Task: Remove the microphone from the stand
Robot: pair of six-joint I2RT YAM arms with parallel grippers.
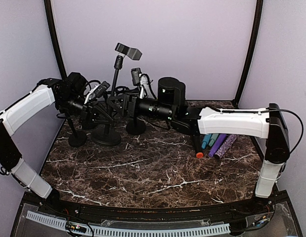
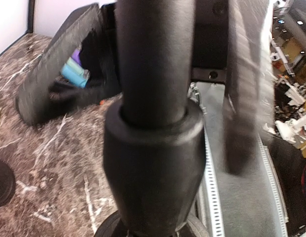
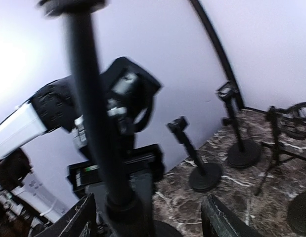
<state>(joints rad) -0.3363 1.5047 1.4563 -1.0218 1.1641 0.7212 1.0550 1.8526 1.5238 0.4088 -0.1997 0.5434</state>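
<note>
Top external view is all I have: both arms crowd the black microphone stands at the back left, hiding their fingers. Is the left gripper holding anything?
Observer: Yes. The left wrist view shows the left gripper shut on a thick black stand pole, at its wider round collar.
Operator: And the right gripper?
Observer: Open. The right wrist view shows the right gripper with jaws apart and a thin black stand pole between them.
</note>
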